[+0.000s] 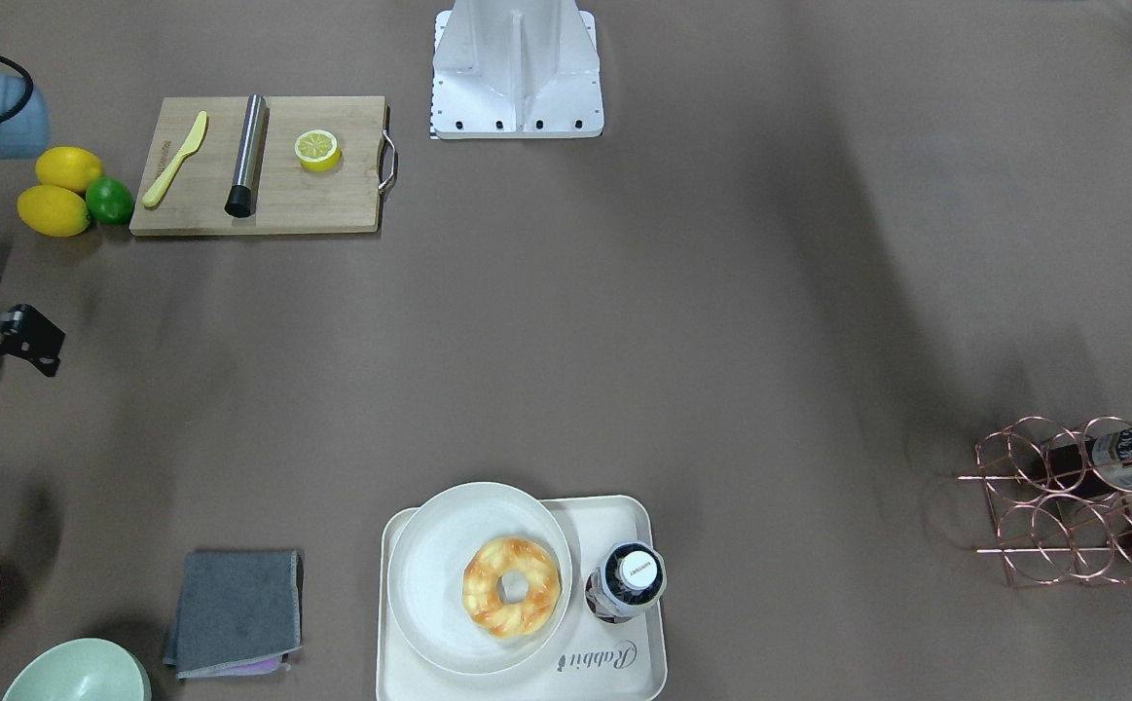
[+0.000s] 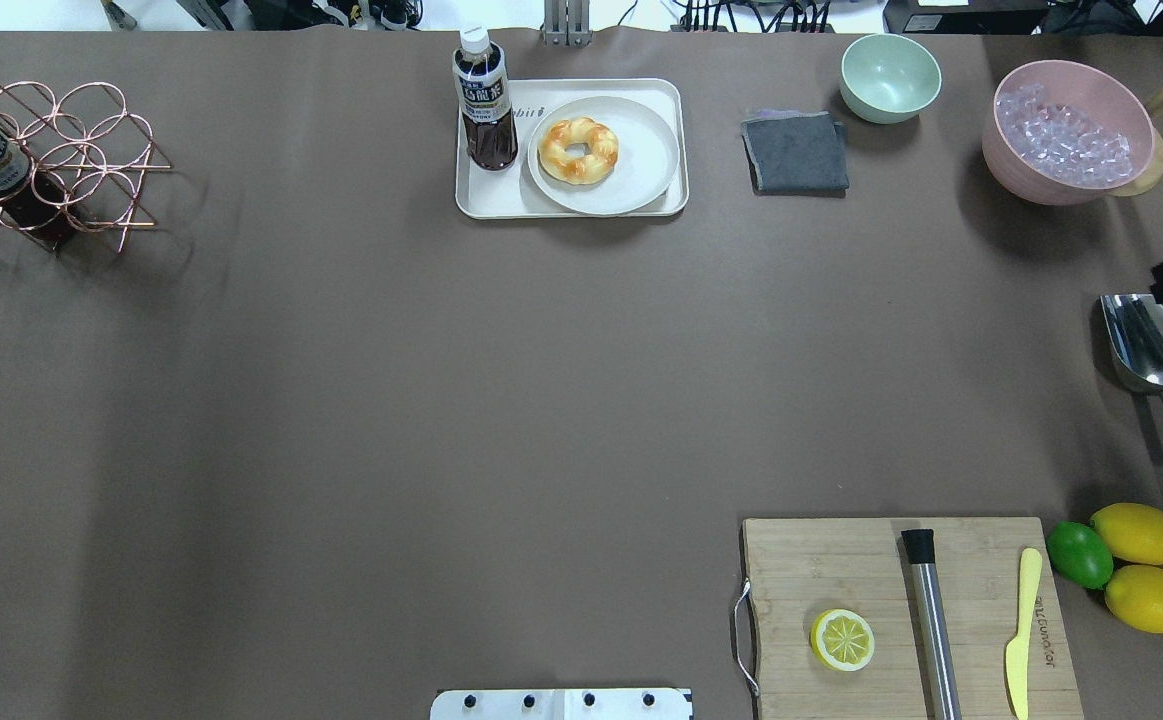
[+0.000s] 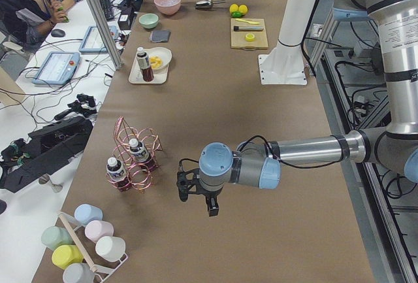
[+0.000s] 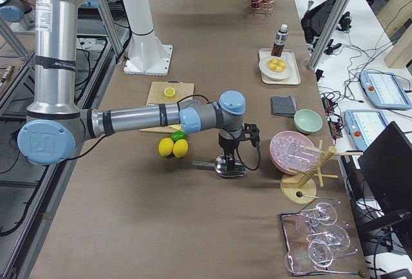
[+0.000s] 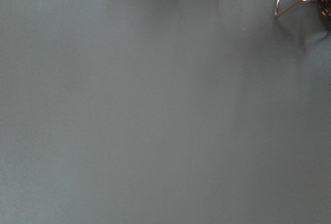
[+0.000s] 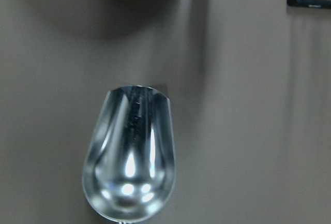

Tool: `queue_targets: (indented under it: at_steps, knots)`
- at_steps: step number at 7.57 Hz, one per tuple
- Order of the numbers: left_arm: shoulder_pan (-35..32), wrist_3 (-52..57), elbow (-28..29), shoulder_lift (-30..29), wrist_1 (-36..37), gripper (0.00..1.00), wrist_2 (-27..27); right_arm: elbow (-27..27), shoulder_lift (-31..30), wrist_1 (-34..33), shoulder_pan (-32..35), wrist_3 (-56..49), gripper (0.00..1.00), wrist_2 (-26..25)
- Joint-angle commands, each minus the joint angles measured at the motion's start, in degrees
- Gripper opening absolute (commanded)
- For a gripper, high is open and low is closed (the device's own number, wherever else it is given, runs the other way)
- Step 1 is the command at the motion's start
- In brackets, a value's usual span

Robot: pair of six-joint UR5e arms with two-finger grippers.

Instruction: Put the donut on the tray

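Observation:
The golden-brown twisted donut (image 1: 512, 587) lies on a round off-white plate (image 1: 434, 584). The plate sits on the cream tray (image 1: 614, 672) with "Rabbit" lettering, at the table's far edge. In the overhead view the donut (image 2: 577, 150), plate (image 2: 646, 150) and tray (image 2: 471, 197) show at top centre. My left gripper (image 3: 210, 206) hangs over bare table near the wire rack, far from the tray; I cannot tell if it is open. My right gripper (image 4: 230, 155) hangs over a metal scoop (image 6: 129, 157), also far from the tray; its fingers do not show clearly.
A dark tea bottle (image 2: 484, 100) stands on the tray beside the plate. A copper wire rack (image 2: 41, 160) holds bottles. Around them are a grey cloth (image 2: 794, 152), a green bowl (image 2: 889, 75), a pink bowl of ice (image 2: 1061, 130), a cutting board (image 2: 901, 570) with a halved lemon (image 2: 842, 640), and lemons (image 2: 1138, 533).

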Motion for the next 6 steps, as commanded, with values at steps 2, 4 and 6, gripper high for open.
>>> queue_targets:
  at_steps: [2, 4, 6]
  knots:
    - [0.0, 0.0, -0.1, 0.0, 0.0, 0.98, 0.0, -2.2, -2.7, 0.2, 4.7, -2.5, 1.0, 2.8]
    - [0.0, 0.1, -0.1, 0.1, 0.0, 0.98, 0.0, -2.9, -3.0, 0.5, 8.6, -2.5, 1.0, 8.0]
    - [0.0, 0.1, -0.1, 0.5, -0.4, 0.98, 0.0, -5.4, -1.6, 2.4, 13.3, 6.0, 1.0, 13.9]
